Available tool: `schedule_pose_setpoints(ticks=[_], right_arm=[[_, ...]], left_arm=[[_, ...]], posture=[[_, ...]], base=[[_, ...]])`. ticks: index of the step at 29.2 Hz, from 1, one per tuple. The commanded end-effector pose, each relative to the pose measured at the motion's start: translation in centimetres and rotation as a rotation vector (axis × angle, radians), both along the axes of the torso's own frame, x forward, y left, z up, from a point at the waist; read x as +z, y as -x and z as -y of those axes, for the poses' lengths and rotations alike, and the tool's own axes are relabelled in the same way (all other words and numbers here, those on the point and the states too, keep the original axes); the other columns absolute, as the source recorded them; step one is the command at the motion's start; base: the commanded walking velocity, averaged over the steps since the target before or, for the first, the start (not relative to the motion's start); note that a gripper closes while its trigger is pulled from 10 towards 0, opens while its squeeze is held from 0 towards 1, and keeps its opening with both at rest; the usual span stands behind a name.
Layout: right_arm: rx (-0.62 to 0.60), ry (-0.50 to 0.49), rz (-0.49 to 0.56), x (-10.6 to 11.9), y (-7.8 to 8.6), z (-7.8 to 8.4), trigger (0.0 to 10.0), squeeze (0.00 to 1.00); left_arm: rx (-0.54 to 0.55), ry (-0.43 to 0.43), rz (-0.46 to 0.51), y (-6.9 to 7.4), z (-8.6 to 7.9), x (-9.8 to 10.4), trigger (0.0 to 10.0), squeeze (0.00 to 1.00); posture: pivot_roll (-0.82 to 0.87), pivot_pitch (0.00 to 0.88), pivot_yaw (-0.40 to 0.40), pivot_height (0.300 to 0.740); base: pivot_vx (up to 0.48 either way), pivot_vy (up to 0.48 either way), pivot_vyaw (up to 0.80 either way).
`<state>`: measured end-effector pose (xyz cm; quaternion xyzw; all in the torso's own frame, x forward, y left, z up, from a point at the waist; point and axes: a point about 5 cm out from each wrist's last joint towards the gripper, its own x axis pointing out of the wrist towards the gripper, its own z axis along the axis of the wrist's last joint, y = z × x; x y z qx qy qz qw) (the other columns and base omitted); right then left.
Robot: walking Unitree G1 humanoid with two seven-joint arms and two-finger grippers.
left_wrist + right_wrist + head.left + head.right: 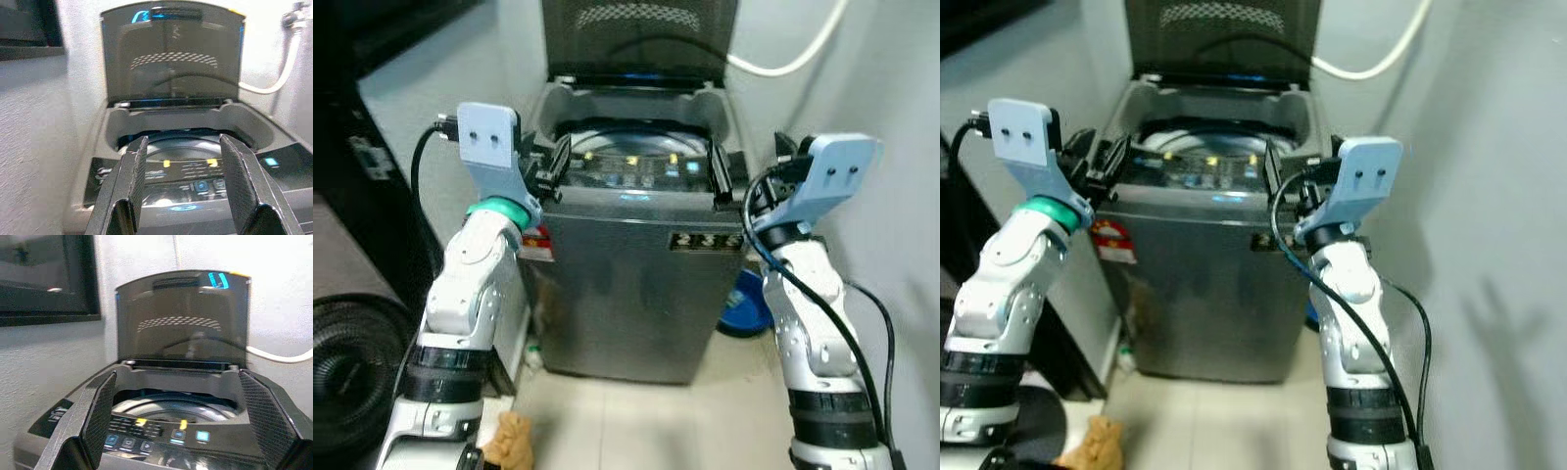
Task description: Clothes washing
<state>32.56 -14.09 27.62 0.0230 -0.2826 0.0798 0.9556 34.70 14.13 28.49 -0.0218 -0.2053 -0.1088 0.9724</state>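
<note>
Top-loading washing machine point(636, 284) stands straight ahead on the tiled floor point(636, 421), in a corner between pale walls. Body is dark grey; its lid point(641, 39) is raised fully, standing upright against the back wall. Round drum opening point(181, 142) is exposed below the lid; drum contents cannot be made out. Control panel point(156, 438) runs along the front edge of the top — lit blue buttons and small yellow marks are visible on it.

Left end effector point(543, 168) is raised at the machine's front left corner, just beside the top edge; contact with the casing cannot be judged. In the left wrist view its two black fingers point(129, 188) stand spread apart, with nothing between them, and point toward the drum opening.

Right end effector point(732, 168) is raised at the front right corner, likewise just beside the top edge. In the right wrist view its fingers point(100, 413) are spread wide, and it grips nothing.

Surroundings: a white hose point(793, 54) curves along the wall to the right of the lid. A red and white sticker point(536, 242) sits on the front left of the machine body. A blue round object point(744, 304) lies on the floor right of the machine, partly hidden. A tan soft item point(509, 441) lies on the floor near the left arm's base — what it is is unclear. A dark ribbed round object point(347, 362) sits at far left.
</note>
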Motion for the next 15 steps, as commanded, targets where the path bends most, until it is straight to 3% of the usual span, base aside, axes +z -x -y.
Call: schedule_pose_setpoints(ticks=[1, 15], right_arm=[[0.005, 0.010, -0.006, -0.29, 0.11, -0.18, 10.0, 0.00], [0.052, 0.026, 0.003, -0.33, 0.29, -0.69, 10.0, 0.00]], left_arm=[[-0.003, -0.012, -0.005, -0.02, 0.12, -0.21, 10.0, 0.00], [-0.022, -0.017, -0.005, 0.12, 0.58, -0.39, 10.0, 0.00]], posture=[[-0.01, 0.026, 0.054, 0.740], [-0.01, 0.028, 0.053, 0.740]], base=[[0.000, 0.000, 0.80], [0.000, 0.000, 0.79]])
